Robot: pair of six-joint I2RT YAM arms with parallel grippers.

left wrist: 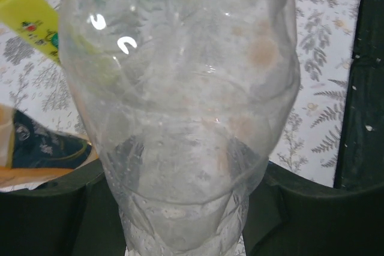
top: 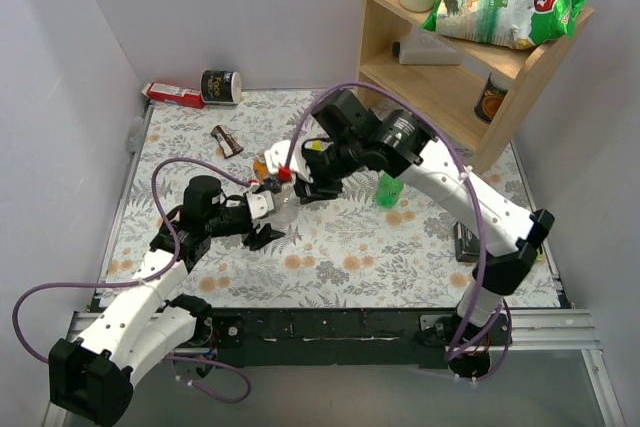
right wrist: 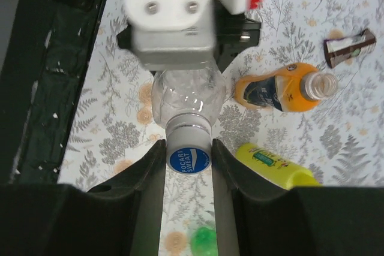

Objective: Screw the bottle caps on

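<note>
The floral-patterned table (top: 420, 267) served as the work surface. A light wooden shelf unit (top: 540, 87) stood at its far right corner.

We found the clear plastic bottle (left wrist: 180, 118) left of the table's centre, between the two arms. Its neck pointed toward the right arm. The left gripper (top: 272, 215) was closed on the body of this bottle, with one finger pressed against each side. Its jaws stood only as far apart as the bottle's width.

The orange plastic bottle (right wrist: 273, 93) lay on its side on the table just beside the clear plastic bottle, with its neck open. The slim yellow plastic bottle (right wrist: 273, 165) also lay on its side, near the orange plastic bottle but apart from it. The green plastic bottle (top: 388, 190) stood well to the right of both grippers, partly under the right arm. We could not tell whether it carried a cap.

The blue round plastic screw cap (right wrist: 189, 161) sat on the neck of the clear plastic bottle. The right gripper (right wrist: 189, 159) was clamped on this cap, both fingers touching its rim. We could not tell how far the cap was threaded on.
</note>
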